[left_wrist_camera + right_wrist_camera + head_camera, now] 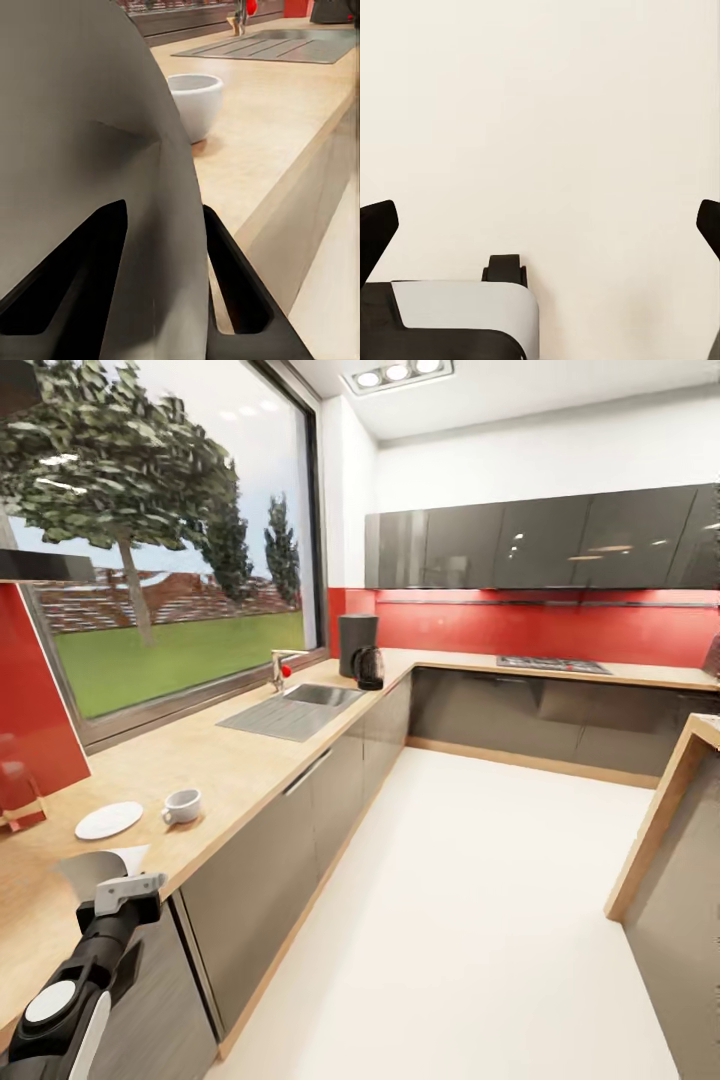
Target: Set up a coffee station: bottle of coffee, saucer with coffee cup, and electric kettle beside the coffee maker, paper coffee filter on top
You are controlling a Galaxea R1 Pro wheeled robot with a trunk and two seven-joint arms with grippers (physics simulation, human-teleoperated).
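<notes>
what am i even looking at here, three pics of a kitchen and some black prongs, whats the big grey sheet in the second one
This is a simulated kitchen seen by a two-armed wheeled robot. The large picture comes from its head camera; the other two come from cameras on its wrists, looking along each claw's two fingers.

The grey sheet is the paper coffee filter, pinched in the left claw. On the kitchen countertop lie the saucer and, beside it, the coffee cup. Far off in the corner stand the coffee maker and the electric kettle, past a sink. The right claw hangs open over pale floor.
</notes>
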